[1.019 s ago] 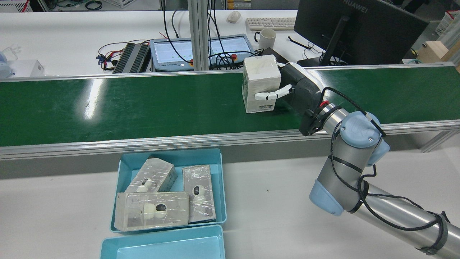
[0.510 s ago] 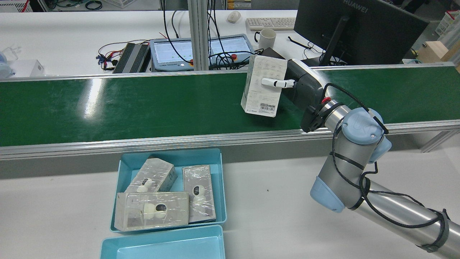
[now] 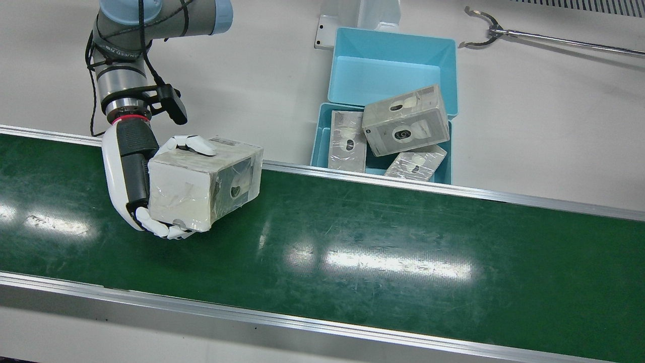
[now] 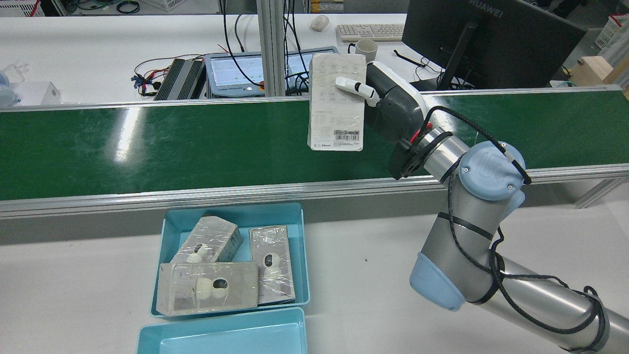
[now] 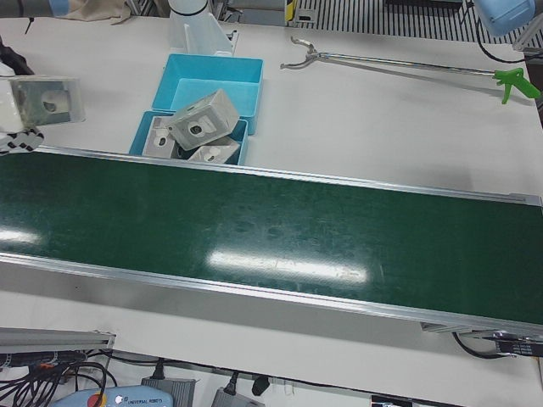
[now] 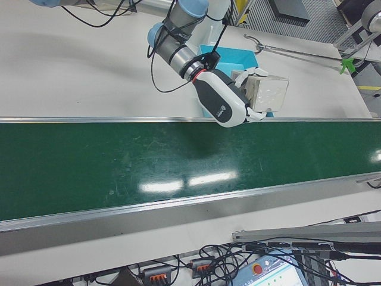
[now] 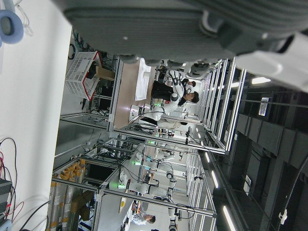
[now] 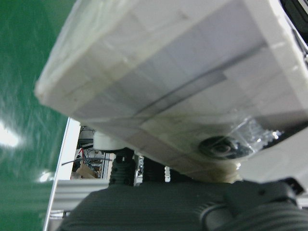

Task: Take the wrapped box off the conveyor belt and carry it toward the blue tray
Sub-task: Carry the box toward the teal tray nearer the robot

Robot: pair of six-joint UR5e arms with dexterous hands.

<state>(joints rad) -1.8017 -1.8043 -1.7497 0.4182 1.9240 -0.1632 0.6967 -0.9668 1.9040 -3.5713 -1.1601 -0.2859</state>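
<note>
**Wrapped box is leaving the belt in the right hand's grip**

The right hand (image 3: 132, 174) is holding the wrapped box (image 3: 205, 182) clear of the green conveyor belt (image 3: 352, 242), its fingers (image 3: 194, 144) clenched around the package — some curling over the upper edge, others cupping it from beneath — so that the palm is backing one end face and the film-covered side is facing outward. That clamp from opposite sides looks chosen to keep a slippery, plastic-wrapped carton from sliding out as it travels. In the rear view the box (image 4: 337, 101) is standing tall with its barcoded face toward the camera, one finger laid across the upper part of that face, and the forearm is angling up and across the belt from the elbow at the right.

Further right in the front view, the blue tray (image 3: 321, 136) is sitting on the white surface (image 3: 544, 126) just beyond the belt's rail, already carrying three similar wrapped boxes (image 3: 405, 126); a second blue tray (image 3: 393, 70), empty, is touching its far end. The held box is well apart from both — the carry, by this showing, is only beginning. A metal reaching tool (image 3: 534, 35) is lying on the surface at far right.

The left hand is not appearing in the station views; its own camera is showing mainly the lab, with a grey robot part at the top, and its fingers are released.
</note>
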